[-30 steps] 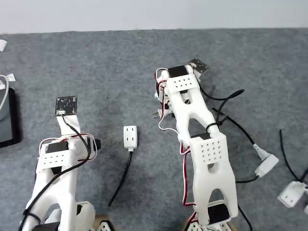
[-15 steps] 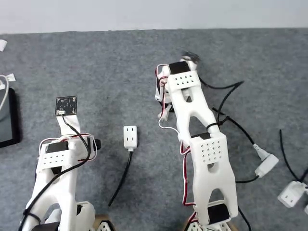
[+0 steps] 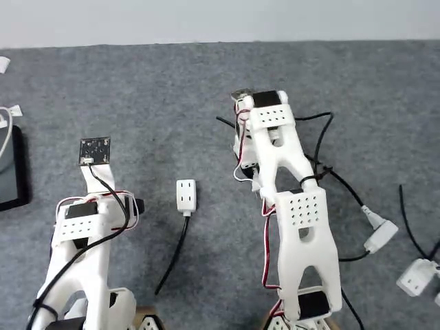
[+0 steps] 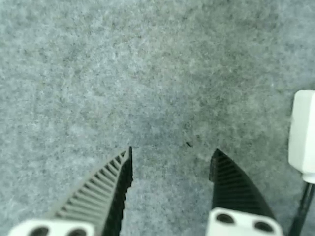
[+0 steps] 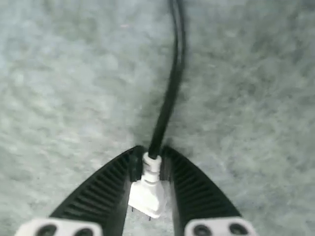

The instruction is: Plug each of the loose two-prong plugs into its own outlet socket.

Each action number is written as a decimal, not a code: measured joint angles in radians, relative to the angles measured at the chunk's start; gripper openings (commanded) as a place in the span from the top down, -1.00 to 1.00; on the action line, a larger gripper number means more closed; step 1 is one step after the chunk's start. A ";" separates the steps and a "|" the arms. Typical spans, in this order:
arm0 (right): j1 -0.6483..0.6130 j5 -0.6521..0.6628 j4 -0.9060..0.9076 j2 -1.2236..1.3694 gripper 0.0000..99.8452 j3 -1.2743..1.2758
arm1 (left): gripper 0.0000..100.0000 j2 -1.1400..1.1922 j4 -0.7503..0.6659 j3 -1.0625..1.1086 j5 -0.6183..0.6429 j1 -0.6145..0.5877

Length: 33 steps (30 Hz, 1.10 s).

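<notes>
Since a second ago the right arm's wrist has rolled and edged toward 3 o'clock. The right gripper pinches a white plug, while the left gripper hangs spread apart with the outlet socket at its 3 o'clock.

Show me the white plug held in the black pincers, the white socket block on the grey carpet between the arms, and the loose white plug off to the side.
white two-prong plug (image 5: 146, 194), right wrist view, its white body.
white socket block (image 3: 185, 194), high view, its top face.
loose white plug (image 3: 382, 236), high view, its body.
</notes>
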 measured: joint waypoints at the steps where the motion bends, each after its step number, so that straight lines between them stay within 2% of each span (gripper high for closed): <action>1: -0.002 0.003 0.005 0.000 0.75 -0.006 | 0.62 0.000 0.000 0.000 0.000 0.000; 10: 0.000 -0.012 0.011 0.002 0.76 -0.121 | 0.62 0.000 0.000 0.000 0.000 0.000; 13: 0.005 -0.032 0.011 -0.021 0.89 -0.109 | 0.62 0.000 0.000 0.000 0.000 0.000; 15: 0.005 -0.058 0.011 -0.074 0.99 -0.064 | 0.62 0.000 0.000 0.000 0.000 0.000; 22: 0.005 -0.187 0.011 -0.221 0.98 0.175 | 0.62 0.000 0.000 0.000 0.000 0.000; 27: 0.011 -0.206 -0.011 -0.311 0.98 0.321 | 0.62 0.000 0.000 0.000 0.000 0.000; 33: 0.012 -0.206 -0.149 -0.345 0.98 0.546 | 0.62 0.000 0.000 0.000 0.000 0.000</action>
